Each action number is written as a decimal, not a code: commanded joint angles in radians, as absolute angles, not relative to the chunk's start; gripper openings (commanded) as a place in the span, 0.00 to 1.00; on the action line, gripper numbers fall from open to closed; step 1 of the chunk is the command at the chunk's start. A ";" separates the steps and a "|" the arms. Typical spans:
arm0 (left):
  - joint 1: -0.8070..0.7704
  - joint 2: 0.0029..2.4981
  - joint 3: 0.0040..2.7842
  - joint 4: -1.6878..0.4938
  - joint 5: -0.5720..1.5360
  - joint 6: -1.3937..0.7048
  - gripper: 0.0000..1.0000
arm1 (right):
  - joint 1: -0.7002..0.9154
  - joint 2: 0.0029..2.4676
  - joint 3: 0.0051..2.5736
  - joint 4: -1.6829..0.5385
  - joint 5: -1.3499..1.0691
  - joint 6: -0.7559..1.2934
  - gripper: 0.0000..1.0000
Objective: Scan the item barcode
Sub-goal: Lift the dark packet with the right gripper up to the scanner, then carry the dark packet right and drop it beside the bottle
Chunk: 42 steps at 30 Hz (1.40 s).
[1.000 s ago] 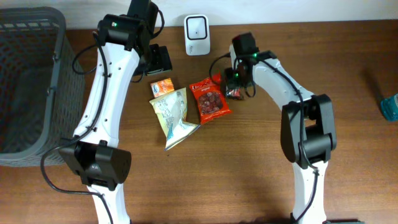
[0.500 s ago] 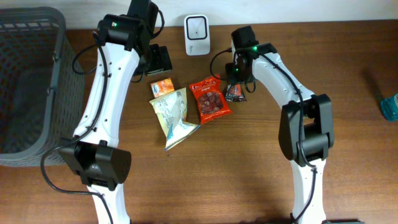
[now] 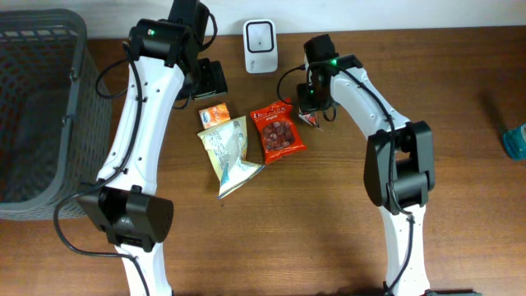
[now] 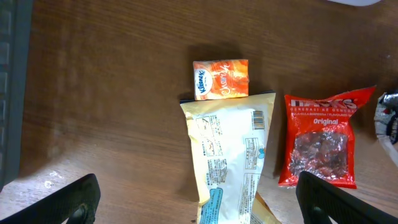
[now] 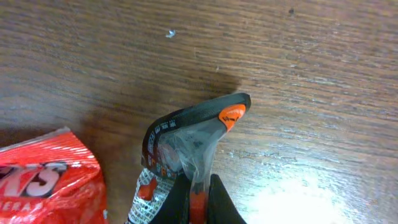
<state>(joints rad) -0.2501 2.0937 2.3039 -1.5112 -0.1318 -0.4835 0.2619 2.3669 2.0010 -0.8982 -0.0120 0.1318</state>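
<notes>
My right gripper [image 5: 198, 202] is shut on the crimped edge of a small dark and silver snack packet [image 5: 186, 134] with an orange corner. The packet [image 3: 311, 119] hangs tilted just off the wood, right of a red snack bag [image 3: 278, 131]. The white barcode scanner [image 3: 260, 36] stands at the table's back, left of the right gripper [image 3: 312, 109]. My left gripper [image 4: 202, 208] stands wide open high over a cream pouch [image 4: 233, 155], holding nothing. An orange tissue pack [image 4: 221, 79] lies just beyond the pouch.
A grey mesh basket [image 3: 78, 99] fills the left side of the table. A blue object [image 3: 516, 141] shows at the right edge. The red bag [image 5: 46, 180] lies close to the left of the held packet.
The right gripper has closed on the small packet and pulled it slightly back and left, tipping it up off the table. The left arm has not moved.
</notes>
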 commanded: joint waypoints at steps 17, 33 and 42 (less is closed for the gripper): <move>-0.248 2.074 2.320 -1.513 -0.136 -0.484 0.99 | 0.426 2.486 2.243 -0.147 0.286 -0.237 0.04; -0.248 2.074 2.320 -1.513 -0.136 -0.484 0.99 | 0.265 2.369 2.275 -0.391 0.495 0.128 0.04; -0.248 2.074 2.320 -1.512 -0.136 -0.484 0.99 | -0.203 2.337 2.270 -0.904 0.546 0.151 0.04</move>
